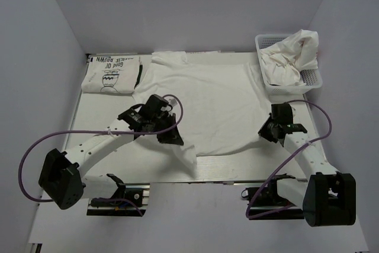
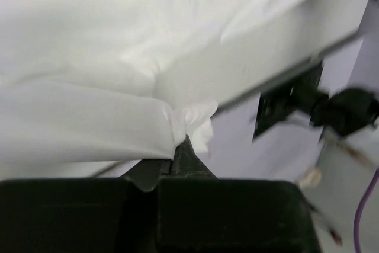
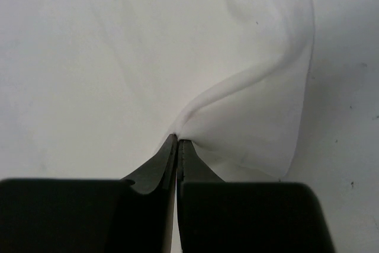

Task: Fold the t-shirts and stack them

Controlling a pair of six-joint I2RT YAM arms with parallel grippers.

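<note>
The large plain white cloth t-shirt (image 1: 204, 102) is lying spread across the middle of the picture, its near hem running along the lower edge of the desk (image 1: 106, 117) and one corner drooping from the raised left hand. The left hand (image 1: 170, 136) is pinching that lower-left corner, jaws closed on a bunched fold, and the right hand (image 1: 266, 130) is clamping the cloth at the right edge, jaws shut on a thin ridge of fabric. This looks like the start of a fold. To do it well, both hands should be rising together and level, keeping the hem between them taut so no sag is dragging, then travelling toward the top of the frame. The right hand's bite looks shallow, so a gentle pull is safer. The folded white t-shirt with black lettering (image 1: 112, 74) is sitting at upper left, close beside one sleeve, and the white plastic mesh basket (image 1: 315, 81) holding crumpled white t-shirts (image 1: 293, 54) is sitting at upper right; steer clear of both.
</note>
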